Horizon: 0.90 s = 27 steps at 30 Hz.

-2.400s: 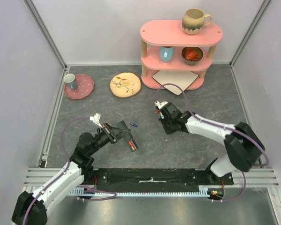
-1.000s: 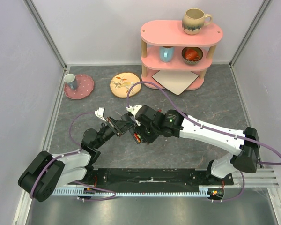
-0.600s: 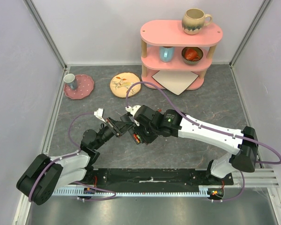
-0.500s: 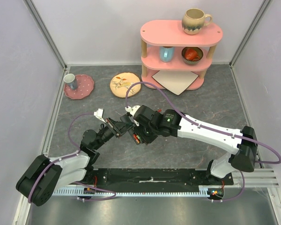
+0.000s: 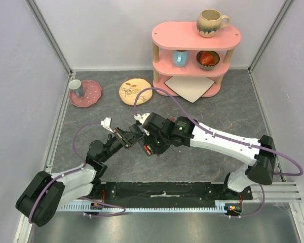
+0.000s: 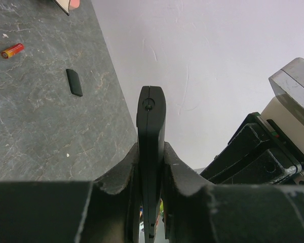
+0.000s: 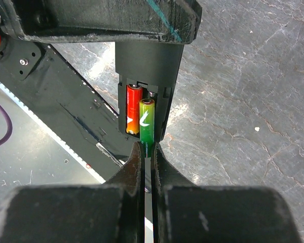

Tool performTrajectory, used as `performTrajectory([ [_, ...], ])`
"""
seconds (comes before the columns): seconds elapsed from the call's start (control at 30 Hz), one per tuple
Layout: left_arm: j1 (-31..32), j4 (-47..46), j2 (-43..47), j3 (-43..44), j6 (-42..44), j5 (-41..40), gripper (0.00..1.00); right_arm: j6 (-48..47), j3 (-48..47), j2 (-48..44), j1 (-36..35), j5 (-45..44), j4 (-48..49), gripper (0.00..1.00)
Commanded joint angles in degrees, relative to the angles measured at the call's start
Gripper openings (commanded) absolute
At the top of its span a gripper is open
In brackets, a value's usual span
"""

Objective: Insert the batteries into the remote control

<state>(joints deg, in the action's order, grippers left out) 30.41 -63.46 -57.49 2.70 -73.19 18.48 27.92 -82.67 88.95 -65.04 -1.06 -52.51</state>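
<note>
My left gripper (image 5: 130,137) is shut on the slim black remote control (image 5: 145,147) and holds it off the table; in the left wrist view the remote (image 6: 151,116) stands edge-on between my fingers. In the right wrist view its battery bay (image 7: 157,76) faces the camera, with a red-orange battery (image 7: 133,115) seated in it. My right gripper (image 7: 147,148) pinches the near end of a green-yellow battery (image 7: 147,121) that lies in the bay beside the red one. Another red-orange battery (image 6: 12,50) and a small black cover (image 6: 74,82) lie on the table.
A pink shelf (image 5: 195,38) with mugs and a bowl stands at the back right, with a white board (image 5: 190,87) at its foot. A yellow plate (image 5: 135,91) and a pink plate with a cup (image 5: 85,93) sit at the back left. The black base rail (image 7: 55,101) runs along the front edge of the table.
The right arm has swung left from mid-table to the remote held by the left gripper, which has lifted slightly. Over the last second both grippers have barely moved.
</note>
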Motion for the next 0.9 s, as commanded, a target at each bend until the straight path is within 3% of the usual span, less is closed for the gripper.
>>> performTrajectory([
  [0.0, 0.44, -2.37, 1.6, -0.94, 1.38, 0.94, 0.02, -0.59, -2.84, 0.7, 0.44, -1.84, -2.24, 0.0],
  [0.87, 0.7, -0.43, 4.5, -1.47, 1.47, 2.7, 0.02, -1.38, -3.72, 2.37, 2.81, -2.46, -2.6, 0.0],
])
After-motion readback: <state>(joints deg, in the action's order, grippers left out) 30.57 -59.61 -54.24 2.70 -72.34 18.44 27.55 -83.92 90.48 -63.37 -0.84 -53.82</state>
